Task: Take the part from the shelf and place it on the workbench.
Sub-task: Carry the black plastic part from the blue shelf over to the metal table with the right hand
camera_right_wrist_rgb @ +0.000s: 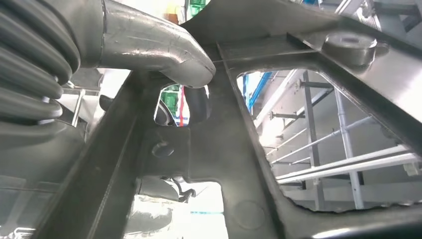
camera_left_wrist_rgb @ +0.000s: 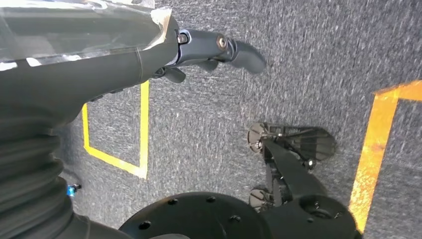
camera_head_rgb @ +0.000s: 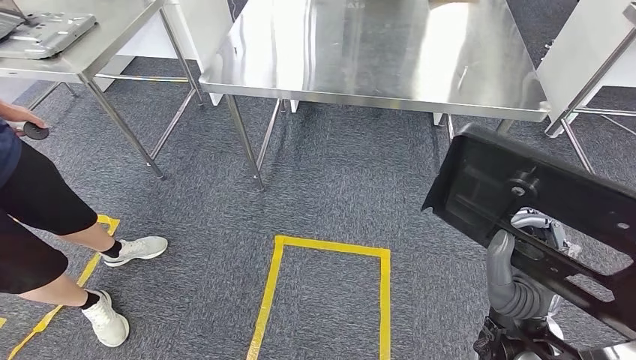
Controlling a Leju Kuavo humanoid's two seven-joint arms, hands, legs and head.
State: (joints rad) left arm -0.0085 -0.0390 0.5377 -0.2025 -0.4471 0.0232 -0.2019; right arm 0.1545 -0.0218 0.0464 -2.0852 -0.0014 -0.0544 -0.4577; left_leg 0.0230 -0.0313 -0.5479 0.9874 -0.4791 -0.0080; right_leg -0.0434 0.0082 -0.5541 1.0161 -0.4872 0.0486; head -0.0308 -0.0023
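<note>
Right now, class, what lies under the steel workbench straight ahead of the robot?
Under the workbench grey carpet shows between its steel legs, with white panels further back. The tabletop covers the floor directly beneath its far part, so that stays unseen.

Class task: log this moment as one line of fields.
right hand: holds black part | left hand: holds nothing | workbench: ahead, bare | step: carrying
</note>
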